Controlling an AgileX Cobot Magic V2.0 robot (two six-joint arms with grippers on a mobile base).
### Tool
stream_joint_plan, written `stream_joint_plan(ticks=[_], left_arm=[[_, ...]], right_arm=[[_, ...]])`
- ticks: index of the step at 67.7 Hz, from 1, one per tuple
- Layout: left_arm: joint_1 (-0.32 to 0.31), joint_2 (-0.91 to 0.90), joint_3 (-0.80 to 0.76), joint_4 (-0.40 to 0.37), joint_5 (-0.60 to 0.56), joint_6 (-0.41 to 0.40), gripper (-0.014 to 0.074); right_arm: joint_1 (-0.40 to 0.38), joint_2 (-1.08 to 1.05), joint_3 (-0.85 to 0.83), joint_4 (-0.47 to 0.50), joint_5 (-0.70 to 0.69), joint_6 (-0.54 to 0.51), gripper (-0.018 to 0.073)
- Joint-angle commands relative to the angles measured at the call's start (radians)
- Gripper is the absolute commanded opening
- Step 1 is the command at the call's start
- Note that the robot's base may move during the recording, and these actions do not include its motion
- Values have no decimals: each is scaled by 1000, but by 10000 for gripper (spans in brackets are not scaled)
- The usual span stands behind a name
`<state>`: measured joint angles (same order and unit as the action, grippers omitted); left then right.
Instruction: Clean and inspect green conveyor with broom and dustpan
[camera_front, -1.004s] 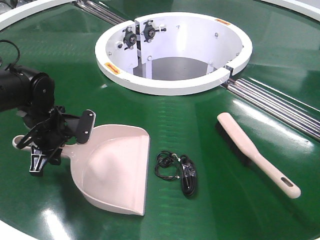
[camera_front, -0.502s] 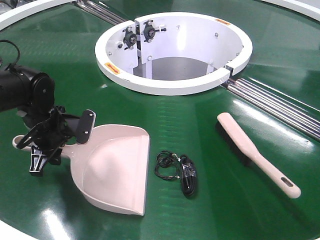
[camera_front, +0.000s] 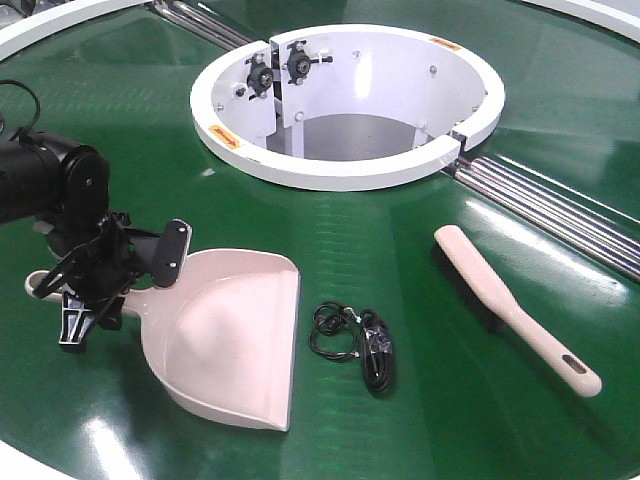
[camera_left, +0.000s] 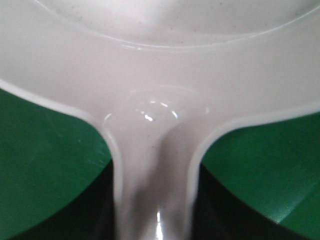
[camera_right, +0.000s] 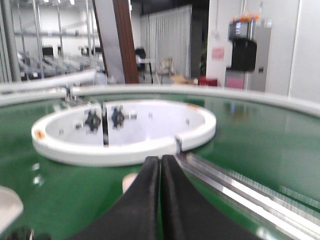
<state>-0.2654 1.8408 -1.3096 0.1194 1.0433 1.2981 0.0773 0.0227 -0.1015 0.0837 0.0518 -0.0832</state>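
The dustpan (camera_front: 225, 340) is already grasped, I judge. My left jaws are closed on its thin handle just where it broadens into the scoop. From the wrist, that neck runs straight down between them with both pinching it, so the left jaws hold the dustpan. The next move, I think, calls for my right arm to reach for the broom. Just past the scoop's mouth, on the side away from my left jaws, a small tangle of black cord (camera_front: 355, 340) lies on the green conveyor (camera_front: 400, 230), likely the thing to sweep. Well beyond it, toward my right, the broom (camera_front: 500, 300) lies flat and untouched. My right jaws are pressed together on nothing, raised above the belt and facing the white centre ring (camera_right: 125, 145).
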Motion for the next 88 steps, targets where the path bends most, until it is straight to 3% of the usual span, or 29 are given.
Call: stream_joint_plan(ticks=[1,20,36,45,55,76,88], left_arm=[[-10,-44,-27,1,-15,-13,-8],[-10,-44,-27,1,-15,-13,-8],[-10,-44,-27,1,-15,-13,-8],[-10,-44,-27,1,-15,-13,-8],[-10,-44,-27,1,-15,-13,-8],[-10,-44,-27,1,-15,-13,-8],[-10,-44,-27,1,-15,-13,-8]], right_arm=[[-1,93,-137,-8,-52,-19,-9],[-1,416,-401,102,132,-15,-9],[-1,534,-408,139,175,-5,-8],[-1,577,-433,110,218,-10,8],[-1,663,-562,76,451,-75,118],[-1,857,-774,45,681,-73,484],[-1,992,-864,23,786,-76,560]])
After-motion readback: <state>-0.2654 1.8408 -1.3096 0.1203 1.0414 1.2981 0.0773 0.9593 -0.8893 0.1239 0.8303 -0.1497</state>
